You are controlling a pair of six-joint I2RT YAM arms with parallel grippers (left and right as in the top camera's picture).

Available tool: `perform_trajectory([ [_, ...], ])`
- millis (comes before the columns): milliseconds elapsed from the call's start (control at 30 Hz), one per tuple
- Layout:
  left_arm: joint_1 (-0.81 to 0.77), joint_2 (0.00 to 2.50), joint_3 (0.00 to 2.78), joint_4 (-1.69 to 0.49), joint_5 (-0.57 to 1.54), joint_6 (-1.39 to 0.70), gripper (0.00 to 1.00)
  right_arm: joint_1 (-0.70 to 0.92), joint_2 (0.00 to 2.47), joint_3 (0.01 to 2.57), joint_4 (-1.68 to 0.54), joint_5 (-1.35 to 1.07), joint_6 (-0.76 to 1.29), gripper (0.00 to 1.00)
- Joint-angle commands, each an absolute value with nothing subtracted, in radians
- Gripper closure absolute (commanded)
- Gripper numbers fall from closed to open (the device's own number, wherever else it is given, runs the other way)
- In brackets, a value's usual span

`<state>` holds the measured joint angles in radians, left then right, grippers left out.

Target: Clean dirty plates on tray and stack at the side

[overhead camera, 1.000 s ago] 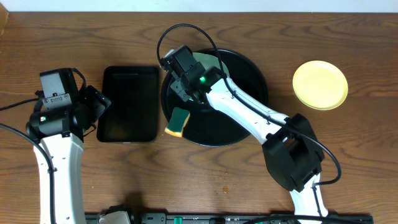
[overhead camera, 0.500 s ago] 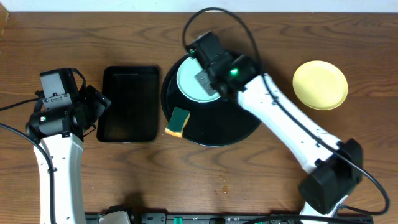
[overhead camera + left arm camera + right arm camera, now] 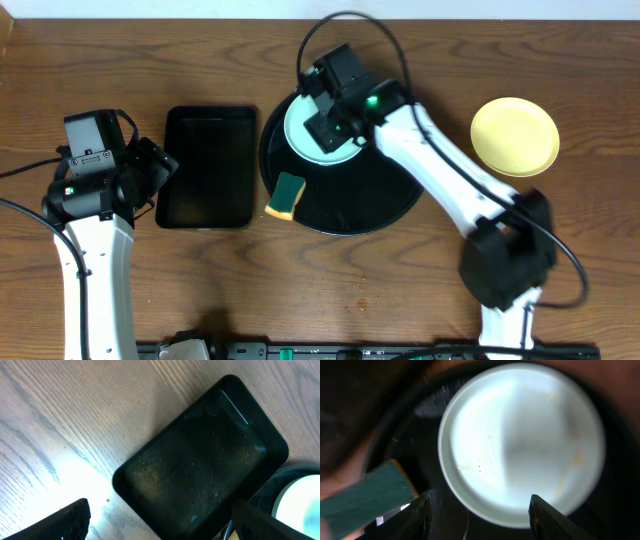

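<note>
The pale mint round plate (image 3: 520, 445), faintly brown-smeared, lies in the glossy black round tray (image 3: 340, 215), under the right end effector (image 3: 481, 514), which is spread and empty, seemingly poised to grip it. The pale yellow plate (image 3: 514, 136) waits aside on the wooden worktop (image 3: 400, 290); the left end effector (image 3: 165, 520) hangs spread.

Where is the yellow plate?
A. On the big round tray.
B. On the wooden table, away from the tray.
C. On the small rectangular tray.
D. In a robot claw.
B: the yellow plate lies on the table, apart from the round tray.
</note>
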<state>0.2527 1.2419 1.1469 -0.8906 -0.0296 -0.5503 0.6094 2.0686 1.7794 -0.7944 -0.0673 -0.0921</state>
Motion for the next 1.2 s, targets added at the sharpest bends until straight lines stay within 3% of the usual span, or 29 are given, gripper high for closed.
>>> perform_trajectory([
  [0,0.258,1.246,1.162,-0.893,-0.039,-0.558,0.1,0.626,2.142,1.786,-0.771,-0.055,-0.144,0.42],
  [300,0.258,1.247,1.162,-0.893,-0.039,-0.559,0.1,0.643,2.166,1.786,-0.764,-0.033,-0.356,0.57],
  [433,0.258,1.247,1.162,-0.893,-0.039,-0.559,0.1,0.641,2.166,1.786,-0.822,0.002,-0.481,0.78],
  [567,0.258,1.246,1.161,-0.893,-0.038,-0.559,0.1,0.635,2.165,1.786,-0.869,0.114,-0.488,0.85],
  [733,0.258,1.246,1.162,-0.893,-0.038,-0.559,0.1,0.632,2.165,1.786,-0.949,0.124,-0.614,0.8],
  [800,0.258,1.246,1.162,-0.893,-0.039,-0.559,0.1,0.625,2.165,1.786,-0.985,0.123,-0.676,0.67],
  [900,0.258,1.246,1.162,-0.893,-0.039,-0.559,0.1,0.612,2.166,1.786,-0.998,0.116,-0.728,0.57],
  [1033,0.258,1.246,1.162,-0.893,-0.039,-0.559,0.1,0.586,2.166,1.785,-0.977,0.065,-0.78,0.66],
  [1167,0.258,1.246,1.161,-0.893,-0.039,-0.558,0.1,0.554,2.177,1.785,-0.962,-0.004,-0.812,0.68],
])
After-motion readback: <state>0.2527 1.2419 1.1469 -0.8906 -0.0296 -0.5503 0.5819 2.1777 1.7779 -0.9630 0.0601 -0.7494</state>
